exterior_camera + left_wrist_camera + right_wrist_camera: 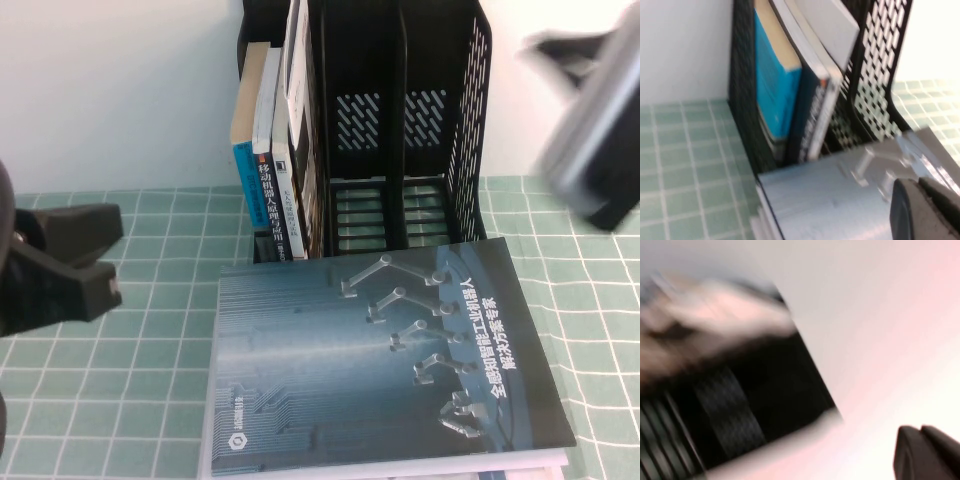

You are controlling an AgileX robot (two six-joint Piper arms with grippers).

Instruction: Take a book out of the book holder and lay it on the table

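Book (385,365), dark blue with pale robot arms, lies flat on the green-gridded desk (120,400) before the black book holder (400,130). Left hand (60,265) hovers open beside it, holding nothing; right hand (590,130) is raised by the holder, grip unreadable. Best now: withdraw clear, without nudging the cover.

- Left end effector (85,262) low at the left edge of the high view, black fingers (75,232) pointing right, spread apart and gripping nothing.
- Right end effector (590,130) raised at the upper right of the high view, blurred; grey body tilted, dark fingertips at the top, pointing left; finger state unclear.
- Right wrist view: a dark fingertip (925,452) in the corner, the black book holder blurred at left.
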